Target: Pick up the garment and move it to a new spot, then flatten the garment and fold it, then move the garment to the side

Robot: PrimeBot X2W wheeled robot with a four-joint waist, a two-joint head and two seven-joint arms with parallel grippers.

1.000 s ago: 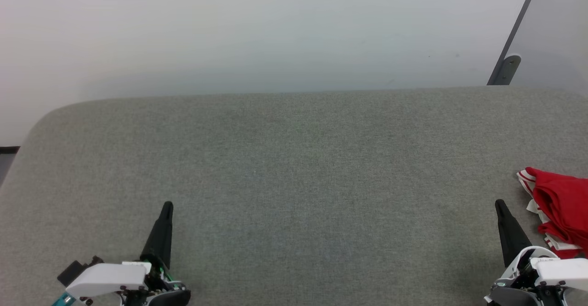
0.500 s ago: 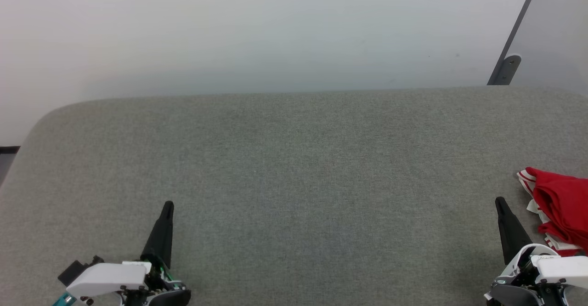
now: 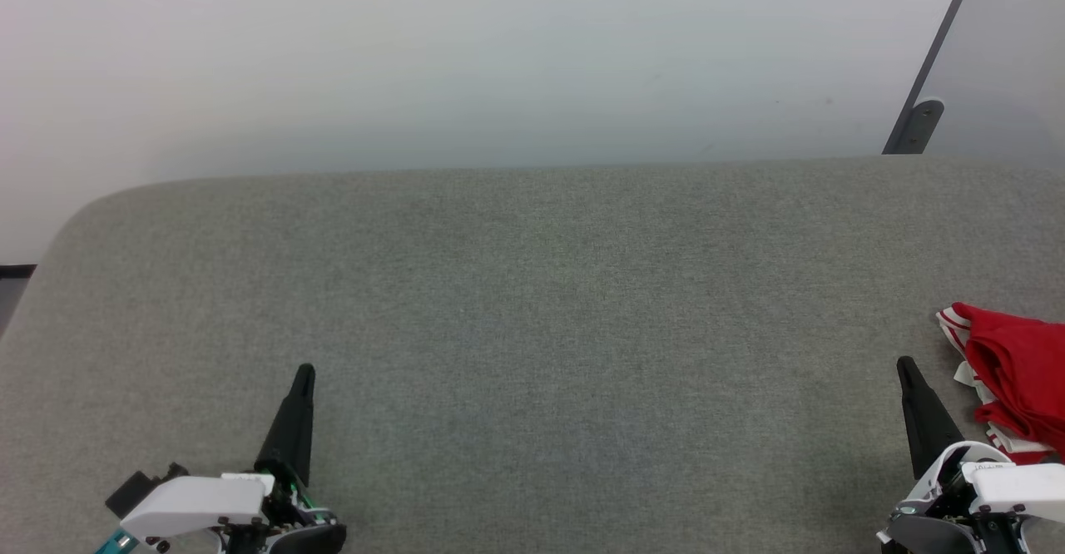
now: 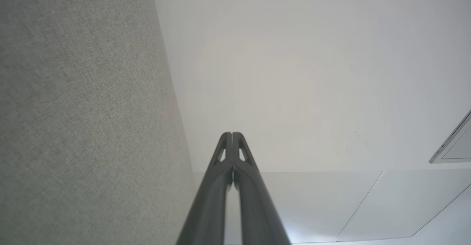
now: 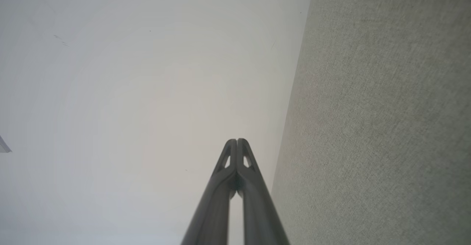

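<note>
The garment [image 3: 1017, 375], red with white and striped trim, lies bunched at the right edge of the grey fabric table [image 3: 532, 304], partly cut off by the head view's border. My right gripper [image 3: 905, 368] stands just left of it, near the table's front right, shut and empty. In its own wrist view the right gripper [image 5: 237, 140] has both tips pressed together. My left gripper [image 3: 304, 371] rests at the front left, far from the garment, and is likewise shut on nothing. The left gripper [image 4: 232, 134] shows closed tips in the left wrist view.
A pale wall [image 3: 499, 55] rises behind the table's far edge. A grey slanted post with a bracket [image 3: 919, 121] stands at the back right. The table's left corner is rounded, with dark floor [image 3: 12, 284] beside it.
My right gripper has barely moved. The garment and the left gripper have not moved.
</note>
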